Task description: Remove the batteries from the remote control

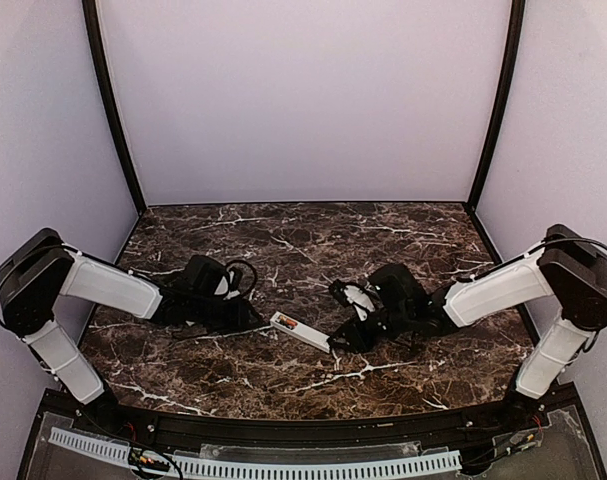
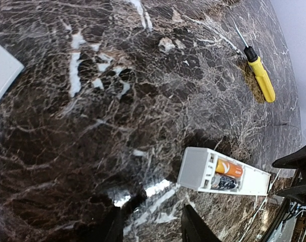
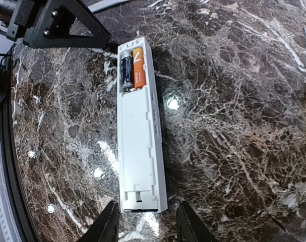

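The remote control [image 1: 301,331] lies open side up on the marble table between both grippers. In the right wrist view the remote [image 3: 140,151] runs away from me, with an orange battery [image 3: 138,68] and a dark battery [image 3: 126,73] side by side in the far end of its compartment. My right gripper [image 3: 146,227] is open, and the remote's near end sits just ahead of the gap between its fingers. In the left wrist view the remote [image 2: 223,174] shows both batteries [image 2: 229,168]. My left gripper [image 2: 153,229] is open and empty, just short of the remote's battery end.
A yellow screwdriver with a dark tip [image 2: 261,75] lies further back on the table. The flat whitish cover strip [image 2: 1,70] lies at the left edge of the left wrist view. The left gripper's dark body [image 3: 57,22] is beyond the remote's far end.
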